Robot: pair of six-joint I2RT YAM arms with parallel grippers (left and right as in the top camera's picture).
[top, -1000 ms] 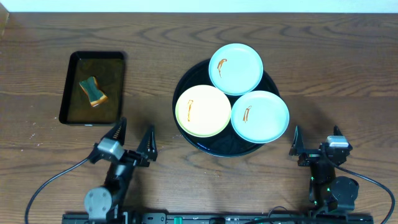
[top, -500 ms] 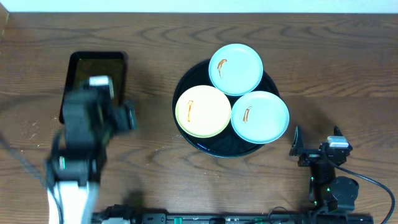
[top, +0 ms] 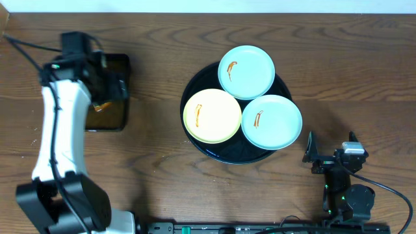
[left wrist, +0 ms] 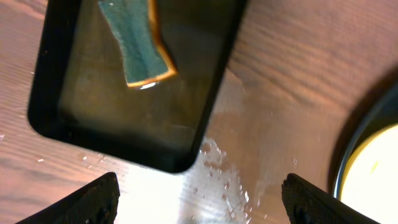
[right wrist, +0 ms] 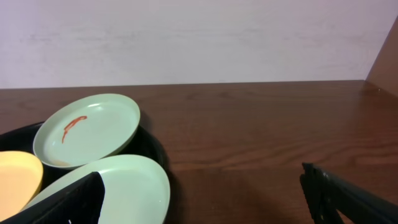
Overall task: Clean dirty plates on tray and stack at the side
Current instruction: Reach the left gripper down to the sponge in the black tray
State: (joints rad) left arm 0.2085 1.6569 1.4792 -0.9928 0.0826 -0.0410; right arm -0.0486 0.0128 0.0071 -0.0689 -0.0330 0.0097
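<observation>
Frame edges cut off the yellow plate (left wrist: 374, 180) and sponge (left wrist: 134, 43).

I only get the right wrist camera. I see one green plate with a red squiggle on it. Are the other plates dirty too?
Observer: Yes. From above, the yellow plate has a thin orange streak as well.
Operator: What about the green plate closest to me?
Observer: That near mint plate has a streak in its middle too.
Operator: Where's the other arm? I can't see it.
Observer: The left gripper is open, at a rectangular black tray with a sponge lying in it.
</observation>
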